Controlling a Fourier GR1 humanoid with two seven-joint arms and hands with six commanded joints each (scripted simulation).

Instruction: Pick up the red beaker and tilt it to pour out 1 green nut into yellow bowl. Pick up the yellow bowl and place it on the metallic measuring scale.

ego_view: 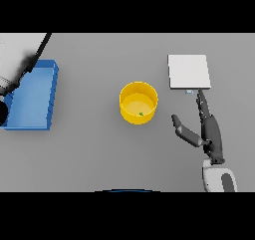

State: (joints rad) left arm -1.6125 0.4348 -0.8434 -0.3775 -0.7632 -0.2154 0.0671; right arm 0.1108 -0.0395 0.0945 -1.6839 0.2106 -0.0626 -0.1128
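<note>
Yellow bowl (139,102): one, standing on the grey table (99,149).
Green nut (141,114): one, lying inside the bowl.
Metallic measuring scale (189,71): one.
Blue tray (31,95): one.
Robot hands in view: two, the right hand (208,127) and the left hand.
Red beaker: cannot tell; none can be made out.

My view: blue tray (30,97) sits at 9 o'clock, far left on the grey table (99,154). It's rectangular w/ raised walls, long axis running top to bottom, slightly skewed. Inside looks bare blue; its upper left corner is covered by my left hand, white and dark. The table is plain grey all around it, no marks.
</note>
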